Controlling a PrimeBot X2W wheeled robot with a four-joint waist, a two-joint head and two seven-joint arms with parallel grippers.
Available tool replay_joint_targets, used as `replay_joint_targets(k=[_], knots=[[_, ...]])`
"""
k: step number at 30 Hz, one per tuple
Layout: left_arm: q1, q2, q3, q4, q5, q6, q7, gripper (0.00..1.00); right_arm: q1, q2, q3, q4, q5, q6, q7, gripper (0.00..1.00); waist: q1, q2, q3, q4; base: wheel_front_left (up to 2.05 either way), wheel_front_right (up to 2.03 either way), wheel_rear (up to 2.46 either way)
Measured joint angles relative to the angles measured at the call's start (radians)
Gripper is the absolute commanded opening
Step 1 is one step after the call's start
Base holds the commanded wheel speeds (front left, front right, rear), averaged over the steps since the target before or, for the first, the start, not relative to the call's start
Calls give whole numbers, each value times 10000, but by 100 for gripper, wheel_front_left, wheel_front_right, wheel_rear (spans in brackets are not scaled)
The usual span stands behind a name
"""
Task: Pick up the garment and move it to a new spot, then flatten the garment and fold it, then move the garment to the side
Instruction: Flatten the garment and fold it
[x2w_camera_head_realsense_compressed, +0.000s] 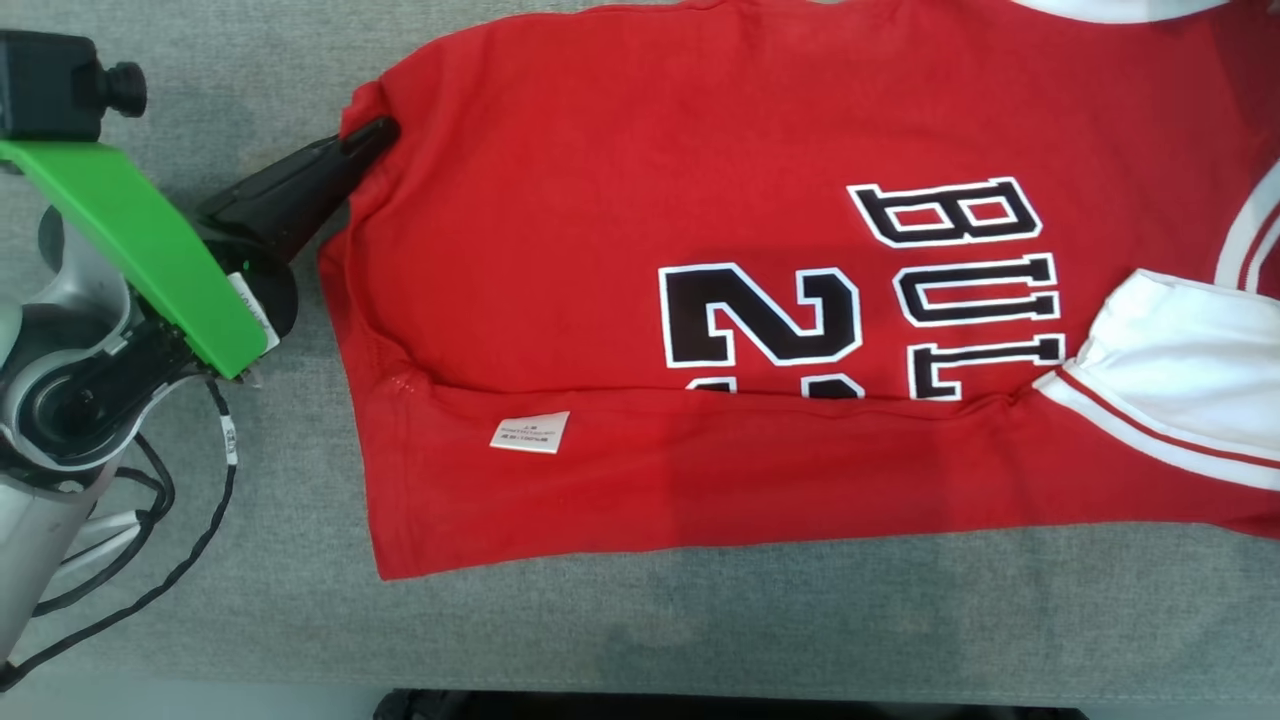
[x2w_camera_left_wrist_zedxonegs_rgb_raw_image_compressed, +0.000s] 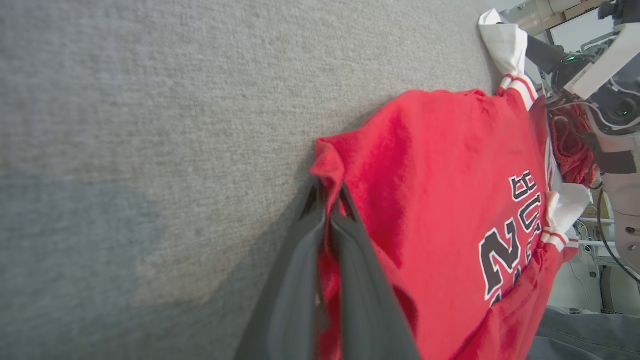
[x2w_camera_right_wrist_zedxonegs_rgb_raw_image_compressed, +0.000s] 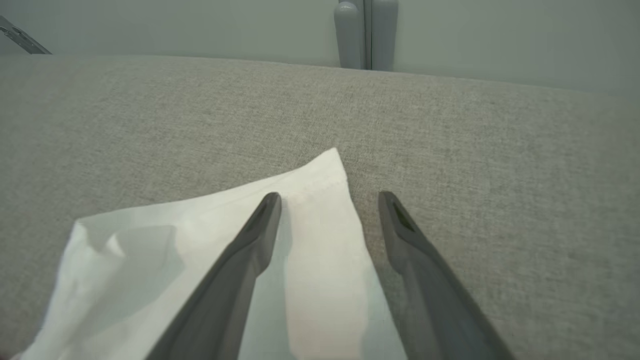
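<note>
Head view, left gripper (x2w_camera_head_realsense_compressed: 368, 138) pinched on a corner of the red fabric jersey (x2w_camera_head_realsense_compressed: 600, 180) spread beyond it, right wrist view adding right gripper (x2w_camera_right_wrist_zedxonegs_rgb_raw_image_compressed: 327, 197) splayed wide over white sleeve (x2w_camera_right_wrist_zedxonegs_rgb_raw_image_compressed: 320, 240), grey woven surface (x2w_camera_head_realsense_compressed: 700, 620), pale wall (x2w_camera_right_wrist_zedxonegs_rgb_raw_image_compressed: 200, 25) behind.

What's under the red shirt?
Grey surface shows all around the shirt, so it lies on that. The folded-over flap hides part of the number; anything beneath the cloth is covered.

The left pincer (x2w_camera_head_realsense_compressed: 372, 135) is showing long, tapering black fingers (x2w_camera_head_realsense_compressed: 300, 190). A bright green plate (x2w_camera_head_realsense_compressed: 150, 250) is covering its silver-grey wrist (x2w_camera_head_realsense_compressed: 60, 400), a black camera (x2w_camera_head_realsense_compressed: 55, 85) is sitting on top, and black cables (x2w_camera_head_realsense_compressed: 190, 530) with white tags (x2w_camera_head_realsense_compressed: 230, 440) are trailing below.
</note>
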Motion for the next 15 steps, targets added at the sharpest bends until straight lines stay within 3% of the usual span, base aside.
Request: replay_joint_targets(k=[2, 5, 8, 15], knots=[[-34, -73, -25, 38, 52, -2, -4, 0, -9, 132, 117, 150, -33, 15, 4, 100, 0, 0, 0, 98, 0, 0, 0], [-45, -79, -36, 98, 52, -29, -2, 0, -183, 234, 199, 259, -44, 75, 4, 74, 0, 0, -9, 177, 0, 0, 0], [-77, -148, -100, 270, 82, -92, -12, 0, -225, 234, 230, 502, -77, 88, -40, 70, 0, 0, -40, 218, 0, 0, 0], [-93, -161, -146, 359, 123, -161, -10, 0, -298, 203, 226, 723, -127, 88, -40, 71, 0, 0, -91, 270, 0, 0, 0]])
